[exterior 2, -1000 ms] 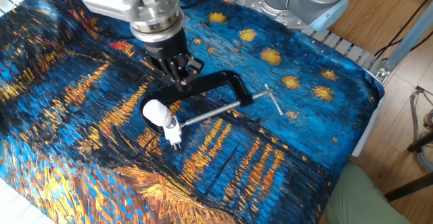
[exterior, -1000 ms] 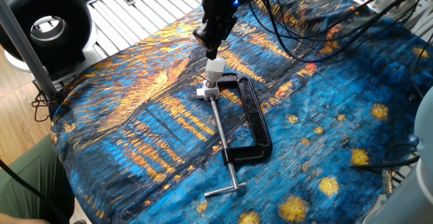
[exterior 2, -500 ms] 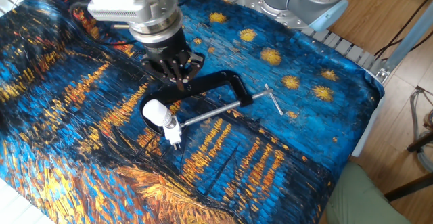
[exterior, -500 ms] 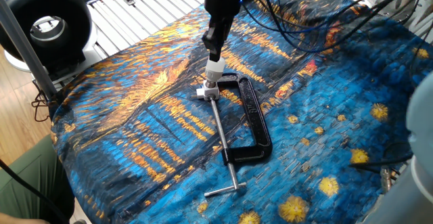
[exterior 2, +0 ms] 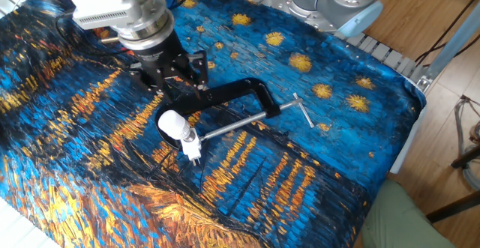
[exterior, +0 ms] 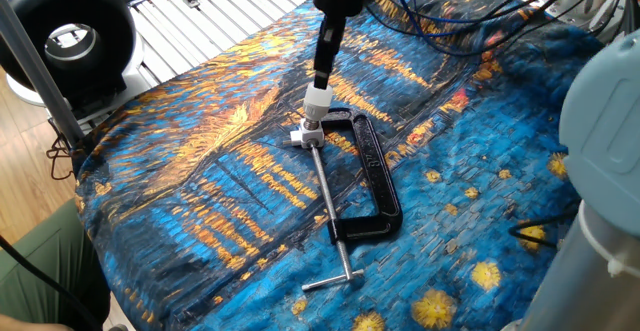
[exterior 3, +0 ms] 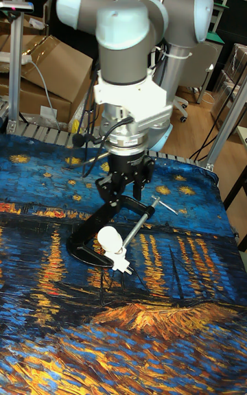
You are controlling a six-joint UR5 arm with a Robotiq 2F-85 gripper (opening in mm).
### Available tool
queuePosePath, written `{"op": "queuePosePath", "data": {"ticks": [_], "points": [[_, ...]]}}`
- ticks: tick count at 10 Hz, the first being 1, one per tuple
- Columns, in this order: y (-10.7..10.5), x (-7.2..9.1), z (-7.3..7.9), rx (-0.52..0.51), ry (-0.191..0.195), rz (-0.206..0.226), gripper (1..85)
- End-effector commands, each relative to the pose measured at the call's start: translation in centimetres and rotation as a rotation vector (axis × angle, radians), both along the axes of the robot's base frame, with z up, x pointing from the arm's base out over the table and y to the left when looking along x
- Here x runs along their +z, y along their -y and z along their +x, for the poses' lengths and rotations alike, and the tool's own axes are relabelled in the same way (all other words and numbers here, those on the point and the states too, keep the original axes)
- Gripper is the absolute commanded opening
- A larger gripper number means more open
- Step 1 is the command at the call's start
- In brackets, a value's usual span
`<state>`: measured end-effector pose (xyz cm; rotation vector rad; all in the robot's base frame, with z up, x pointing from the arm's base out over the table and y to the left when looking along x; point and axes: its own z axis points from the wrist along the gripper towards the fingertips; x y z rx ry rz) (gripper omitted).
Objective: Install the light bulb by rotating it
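- The light bulb (exterior: 318, 98) (exterior 2: 172, 123) (exterior 3: 108, 236) is seated in a white socket base (exterior: 308, 131) (exterior 2: 192, 147) (exterior 3: 121, 259), which is held at the screw end of a black C-clamp (exterior: 374, 176) (exterior 2: 234, 94) (exterior 3: 96, 225).
- The C-clamp is laid flat on the worktop, which is covered by a blue and orange painted cloth (exterior: 200, 171) (exterior 2: 90, 173) (exterior 3: 137, 326).
- The gripper (exterior: 322, 69) (exterior 2: 177, 82) (exterior 3: 126, 190) is positioned above the bulb, clear of it, with its fingers spread and nothing held between them.
- The clamp's long metal screw (exterior: 328, 201) (exterior 2: 240, 122) (exterior 3: 137, 225) and its T-handle (exterior: 331, 280) (exterior 2: 304, 111) (exterior 3: 163, 205) extend away from the socket.
- A black ring-shaped device (exterior: 66, 36) is located beyond one cloth edge.
- Loose black cables (exterior: 480, 31) are draped across the far cloth corner.
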<state>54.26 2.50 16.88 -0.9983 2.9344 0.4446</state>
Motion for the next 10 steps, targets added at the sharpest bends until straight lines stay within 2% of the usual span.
{"op": "queuePosePath", "data": {"ticks": [1,2,3,5,6,7,8,10], "points": [[1.0,0.0,-1.0,-0.007,-0.029,-0.001,60.7],[1.4,-0.1,-1.2,-0.003,-0.036,-0.02,70.3],[0.8,0.1,-1.1,-0.04,-0.041,0.002,73.7],[1.1,-0.1,-0.7,-0.023,-0.02,-0.008,72.3],[0.6,0.0,-0.1,0.015,-0.01,0.036,72.3],[1.1,-0.3,1.3,0.051,0.002,0.071,73.7],[2.0,-0.8,2.1,0.081,0.015,0.06,74.7],[3.1,-2.0,3.6,0.106,0.02,0.068,73.7]]}}
